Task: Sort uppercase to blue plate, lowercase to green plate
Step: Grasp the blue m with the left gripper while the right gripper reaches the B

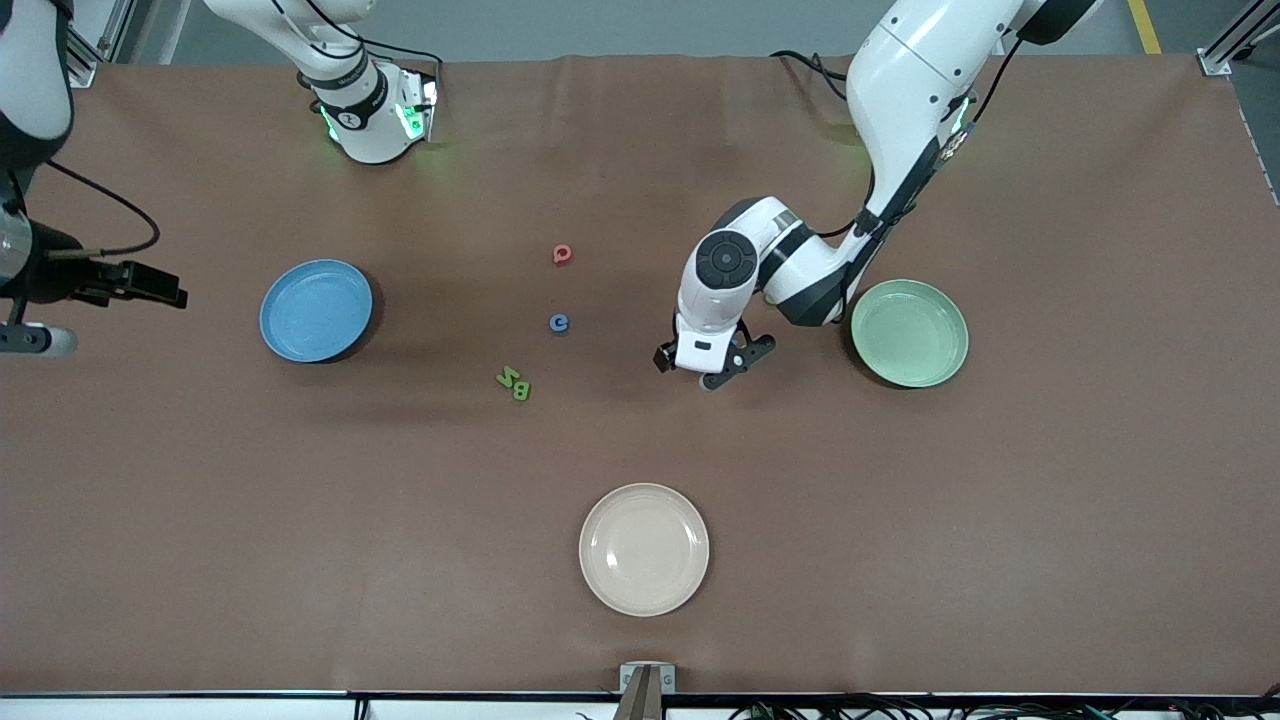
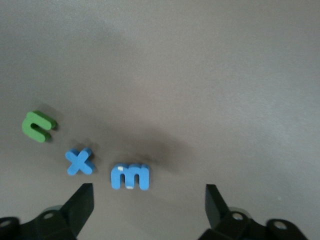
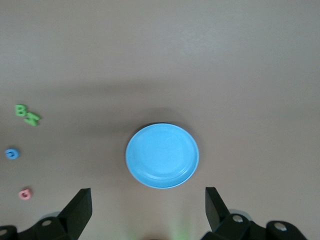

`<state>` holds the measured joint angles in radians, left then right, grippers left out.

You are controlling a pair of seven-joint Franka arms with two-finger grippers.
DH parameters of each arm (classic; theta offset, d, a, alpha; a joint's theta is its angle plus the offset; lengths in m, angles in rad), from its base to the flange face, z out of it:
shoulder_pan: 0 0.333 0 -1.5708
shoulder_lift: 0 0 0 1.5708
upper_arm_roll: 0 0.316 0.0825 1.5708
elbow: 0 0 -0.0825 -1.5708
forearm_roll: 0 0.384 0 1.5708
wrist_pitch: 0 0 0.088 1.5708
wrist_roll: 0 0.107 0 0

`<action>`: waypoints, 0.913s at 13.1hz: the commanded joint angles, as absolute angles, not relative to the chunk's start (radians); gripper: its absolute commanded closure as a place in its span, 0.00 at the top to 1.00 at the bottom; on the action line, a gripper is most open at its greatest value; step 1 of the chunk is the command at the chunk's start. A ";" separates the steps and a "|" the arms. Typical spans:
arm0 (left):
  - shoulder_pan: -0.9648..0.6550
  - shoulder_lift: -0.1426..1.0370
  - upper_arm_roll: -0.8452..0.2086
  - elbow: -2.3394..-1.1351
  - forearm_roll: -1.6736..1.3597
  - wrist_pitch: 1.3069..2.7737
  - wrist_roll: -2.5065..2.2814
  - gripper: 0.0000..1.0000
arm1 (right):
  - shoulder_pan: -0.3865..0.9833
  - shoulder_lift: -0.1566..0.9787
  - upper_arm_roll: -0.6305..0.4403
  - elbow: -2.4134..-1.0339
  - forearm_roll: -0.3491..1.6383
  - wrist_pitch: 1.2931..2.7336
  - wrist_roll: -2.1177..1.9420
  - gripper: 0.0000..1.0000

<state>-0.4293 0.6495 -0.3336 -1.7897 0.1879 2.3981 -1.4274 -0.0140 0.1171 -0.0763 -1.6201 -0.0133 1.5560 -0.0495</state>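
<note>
The big brown worktop (image 1: 900, 520) holds everything. On it sit three round plates. The blue plate (image 1: 316, 310) is toward the right arm's end. The green plate (image 1: 909, 332) is toward the left arm's end. A cream plate (image 1: 644, 549) lies nearest the front camera, about midway between the two ends.

The left arm bends down from its base, and the left gripper (image 1: 714, 366) hangs low over the worktop, between the letters in the middle and the green plate. Its black fingers (image 2: 80, 205) are spread wide and hold nothing. The right gripper (image 3: 147, 210) is up high over the blue plate. Its fingers (image 3: 77, 207) are wide apart too, with nothing in them, and this arm is moving.

Now the little letters. Just under the left gripper lie three lowercase ones: a blue m (image 2: 130, 176), a blue cross shape (image 2: 80, 161) beside it, and a green arch (image 2: 37, 125) a bit farther along. The arm hides them from the front camera.

In the middle of the worktop are the uppercase ones. A red round letter (image 1: 562, 254) is farthest from the front camera. A blue round letter (image 1: 559, 322) is nearer. Nearer still, a green zigzag (image 1: 508, 377) and a green B (image 1: 521, 391) lie close together, maybe touching.
</note>
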 commanded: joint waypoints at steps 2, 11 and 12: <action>-0.433 0.670 -0.331 -1.816 0.261 2.473 -1.480 0.87 | -0.009 0.141 -0.064 -1.580 -0.037 1.529 -0.009 1.00; -0.434 0.675 -0.331 -1.853 0.290 2.477 -1.509 0.83 | 0.210 0.219 -0.061 -1.727 0.071 1.784 0.282 1.00; -0.434 0.675 -0.331 -1.853 0.290 2.477 -1.511 0.78 | 0.231 0.235 -0.060 -1.729 0.072 1.805 0.302 1.00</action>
<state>-0.4298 0.6888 -0.3340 -1.8347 0.2666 2.4605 -1.4831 0.1891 0.2110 -0.0530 -1.7262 0.0620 1.7751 0.2507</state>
